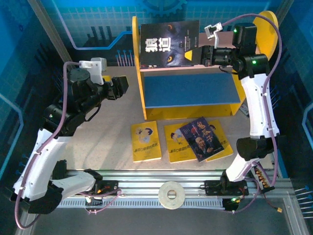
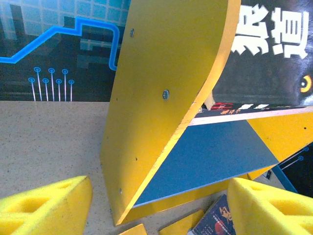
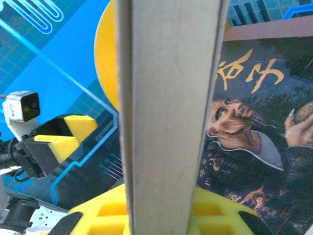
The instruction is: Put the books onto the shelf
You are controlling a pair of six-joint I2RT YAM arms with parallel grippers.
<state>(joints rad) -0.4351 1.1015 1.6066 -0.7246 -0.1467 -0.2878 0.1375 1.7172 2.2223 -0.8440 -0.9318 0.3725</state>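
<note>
- Books first: the dark paperback with the wolf face and large white characters (image 1: 166, 44) stands upright on the pale pink upper board (image 1: 195, 72) of the yellow-sided two-tier shelf (image 1: 137, 73). Its cover faces you and its left edge sits close to the shelf's left panel.
- Your right pincer (image 1: 198, 54) is clamped on that book's right edge. In the wrist view the pale page block is squeezed between the yellow foam pads (image 3: 146, 215). I judge the grip is what keeps the book upright, since nothing beside it would prop it.
- Your left pincer (image 1: 122, 87) hangs wide open and empty just left of the shelf's side panel, its foam fingers (image 2: 44, 205) well apart. It looks placed to steady the shelf or the book, though I can't be sure.
- On the beige counter (image 1: 98, 142) in front of the shelf lie a thin yellow cartoon booklet (image 1: 146, 142) and a second yellow one (image 1: 178, 147). A dark portrait paperback (image 1: 201, 138) lies across that second booklet and a third yellow one (image 1: 224, 147).
- By my count two books are on the shelf and four wait flat.
</note>
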